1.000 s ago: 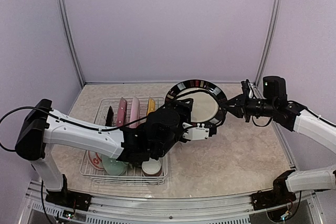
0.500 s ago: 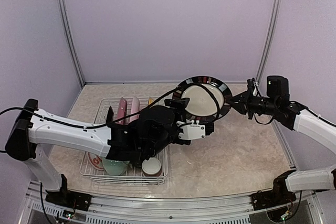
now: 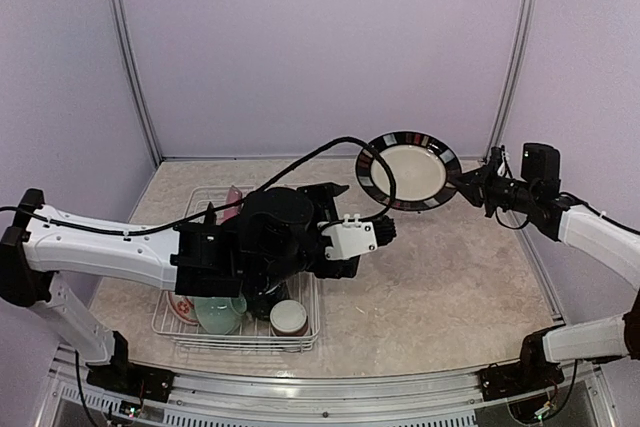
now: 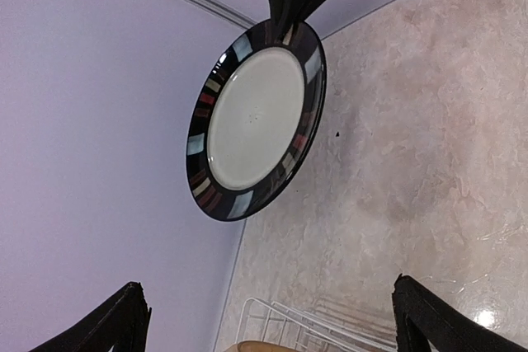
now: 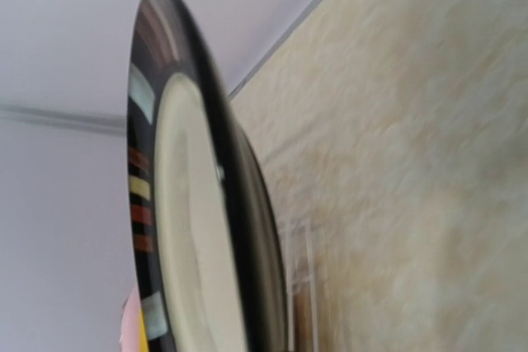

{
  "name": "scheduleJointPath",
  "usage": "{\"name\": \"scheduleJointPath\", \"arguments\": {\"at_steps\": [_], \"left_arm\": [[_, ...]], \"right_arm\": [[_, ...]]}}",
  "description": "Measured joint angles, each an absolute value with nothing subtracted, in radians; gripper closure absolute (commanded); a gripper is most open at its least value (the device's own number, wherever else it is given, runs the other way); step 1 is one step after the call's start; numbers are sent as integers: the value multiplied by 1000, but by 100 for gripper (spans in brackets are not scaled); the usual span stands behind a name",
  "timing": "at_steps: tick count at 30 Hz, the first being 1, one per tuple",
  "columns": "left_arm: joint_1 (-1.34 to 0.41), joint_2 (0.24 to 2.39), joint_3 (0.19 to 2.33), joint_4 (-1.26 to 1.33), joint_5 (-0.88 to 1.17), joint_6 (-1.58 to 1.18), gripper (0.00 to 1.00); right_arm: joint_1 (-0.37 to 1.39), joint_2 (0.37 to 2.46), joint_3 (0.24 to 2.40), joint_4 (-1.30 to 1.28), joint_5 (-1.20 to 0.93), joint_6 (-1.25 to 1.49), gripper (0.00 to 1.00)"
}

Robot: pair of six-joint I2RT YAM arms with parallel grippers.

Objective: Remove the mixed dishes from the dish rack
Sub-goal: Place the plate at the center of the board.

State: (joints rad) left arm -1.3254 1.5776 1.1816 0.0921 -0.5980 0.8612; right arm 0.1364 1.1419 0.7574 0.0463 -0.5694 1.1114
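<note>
You have the round, glossy plate [image 3: 408, 171], black striped rim around a cream centre, pinched at its edge by the right gripper [image 3: 470, 187] above the marbled table [image 3: 450, 277]. Your left gripper [image 4: 268, 319] gapes wide, apart from it, over the white wire dish rack [image 3: 196, 199].

Black-rimmed round ceramic plate [image 3: 409, 170]: glossy black rim w/ pale-blue, rust-red, tan blocks; centre plain cream, no pattern. White wire dish rack [image 3: 165, 325] contents: pink ceramic plate [image 3: 233, 194], pale-green ceramic cup [image 3: 216, 315], brown-and-white ceramic cup [image 3: 289, 318], white ceramic bowl w/ red pattern [image 3: 181, 305]. Left claw [image 4: 266, 286] & right claw [image 3: 468, 185]: black. Left arm [image 3: 110, 252] & right arm [image 3: 600, 237]: white shells, black joints. Cable [image 3: 300, 159] black. Counter [image 3: 450, 277]: beige, marbled. Walls [image 3: 320, 47] pale lilac, frame posts [image 3: 128, 57] silver.
</note>
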Motion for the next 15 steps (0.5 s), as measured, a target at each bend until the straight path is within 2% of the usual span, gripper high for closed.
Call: {"name": "scheduleJointPath", "arguments": {"at_steps": [7, 15], "left_arm": [[-1293, 1437, 1238, -9, -525, 662, 1], [-1165, 1257, 1258, -61, -449, 375, 1]], "right_arm": [[19, 1234, 718, 117, -600, 1082, 100], [-58, 1429, 690, 252, -628, 1053, 100]]}}
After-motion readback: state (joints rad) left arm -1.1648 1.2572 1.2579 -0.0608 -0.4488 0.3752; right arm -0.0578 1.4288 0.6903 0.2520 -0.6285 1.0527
